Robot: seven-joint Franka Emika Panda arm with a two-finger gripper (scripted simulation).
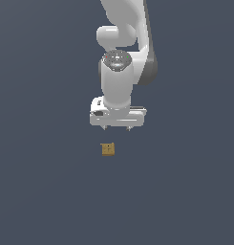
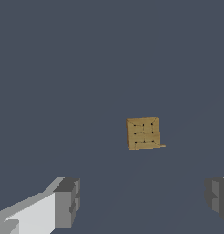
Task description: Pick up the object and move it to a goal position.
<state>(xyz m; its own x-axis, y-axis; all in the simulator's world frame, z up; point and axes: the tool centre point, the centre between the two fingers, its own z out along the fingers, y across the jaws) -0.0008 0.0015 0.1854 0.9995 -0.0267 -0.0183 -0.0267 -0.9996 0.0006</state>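
A: Exterior view first. What stands in frame?

B: One white, glossy robot arm point(image 1: 119, 72), hanging down from the top edge. Rounded joint housings, a grey cap with small marks on the wrist section. At its lower end, a white two-fingered tool point(image 1: 117, 128) on a wide flat bar, fingers pointing down.

A: State of the tool?

B: Spread wide, nothing between the fingers. Two short dark fingertips point(image 1: 105, 127) show under the bar, well apart. The wrist view agrees: one grey pad point(image 2: 67, 203) on a white finger at one side, the other grey pad at the far edge, bare surface between.

A: And the object?

B: A tiny tan-brown cube point(image 1: 108, 149) with a small dark mark on top. It sits on the flat dark blue-grey desk point(image 1: 42, 191), below the tool in the exterior view, slightly toward the exterior view's left of the tool's middle. Not touched; a clear gap separates it from the fingertips.

A: Wrist view detail?

B: The cube point(image 2: 143, 133) looks square from above, turned slightly off the finger line. Its top carries a grid of faint seams and dark dots. A thin tan sliver shows along one lower edge. It lies ahead of the pads, not between them.

A: Anything else on the desk?

B: Only the cube visible. Surface is uniform, no markings I can make out.
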